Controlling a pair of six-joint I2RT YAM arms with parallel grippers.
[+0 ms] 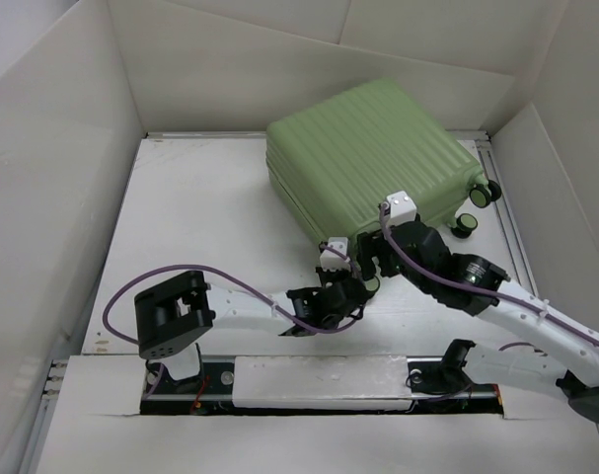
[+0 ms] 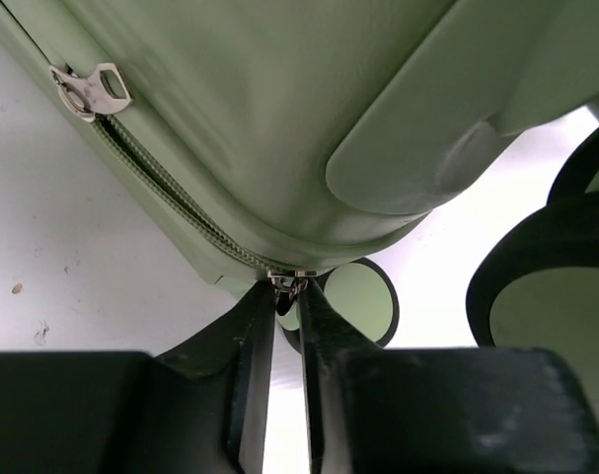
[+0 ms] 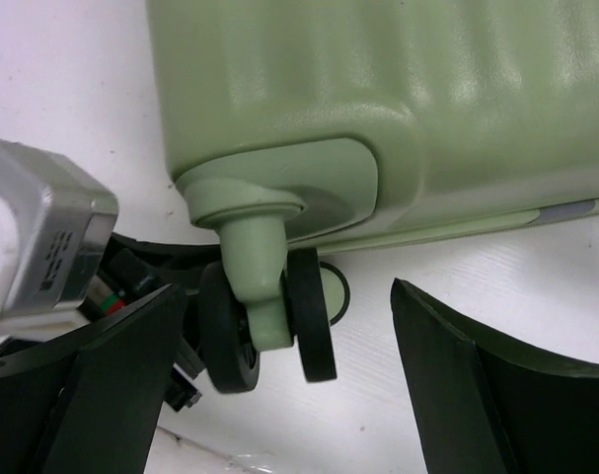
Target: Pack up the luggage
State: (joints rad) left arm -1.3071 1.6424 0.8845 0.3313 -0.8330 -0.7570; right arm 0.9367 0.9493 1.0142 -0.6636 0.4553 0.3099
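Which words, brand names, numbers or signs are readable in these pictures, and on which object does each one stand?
No text can be read in any view.
The luggage: no brand, label or number on its visible sides.
Small dark label on the grey box beside the wheel, right wrist view: it carries print, but too small and blurred to read.

1. Top view: bright, even overhead light. The white table and walls read pale, with soft, faint shadows beneath the arms.
2. Left wrist view: the luggage carries a dull sheen. The left gripper has near-black, soft-edged jaws, and the zipper pull they pinch glints.
3. Right wrist view: glare streaks the luggage ribs, the table is nearly blown out, and the right gripper has blurred foreground jaws.
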